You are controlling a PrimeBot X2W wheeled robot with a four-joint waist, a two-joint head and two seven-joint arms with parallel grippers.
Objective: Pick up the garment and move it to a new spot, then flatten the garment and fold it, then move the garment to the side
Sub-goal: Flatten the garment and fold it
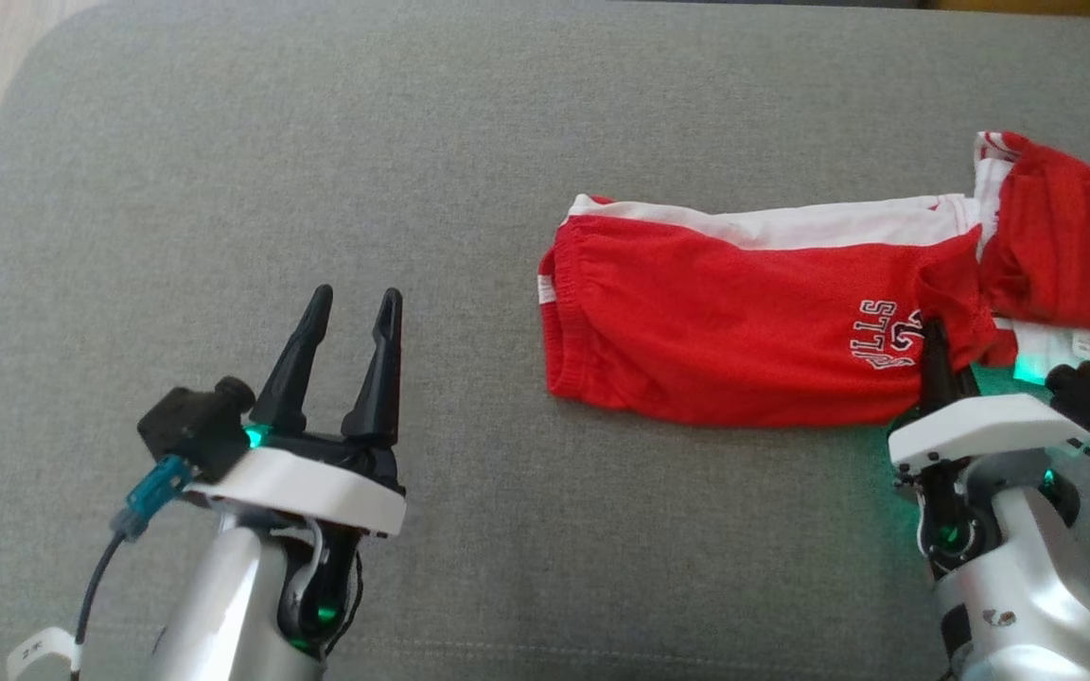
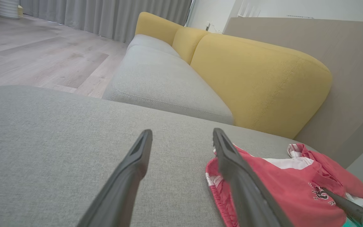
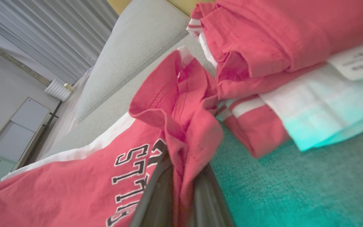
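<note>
The garment [image 1: 725, 322] is a pair of red shorts with a white side stripe and white lettering, lying on the grey cushion [image 1: 413, 142] right of centre. My right gripper [image 1: 935, 342] is shut on the garment's right hem, and in the right wrist view a fold of red cloth [image 3: 184, 135] is pinched between its two dark fingers. My left gripper [image 1: 348, 310] hovers open over bare cushion at the lower left, well left of the garment. In the left wrist view the garment [image 2: 282, 189] lies just right of the left gripper's right finger.
A second folded red and white garment [image 1: 1065, 246] lies at the right edge, touching the shorts. Its white label [image 3: 354, 60] shows close up in the right wrist view. A yellow sofa backrest [image 2: 257, 78] stands beyond the cushion, with wooden floor [image 2: 36, 53] to the left.
</note>
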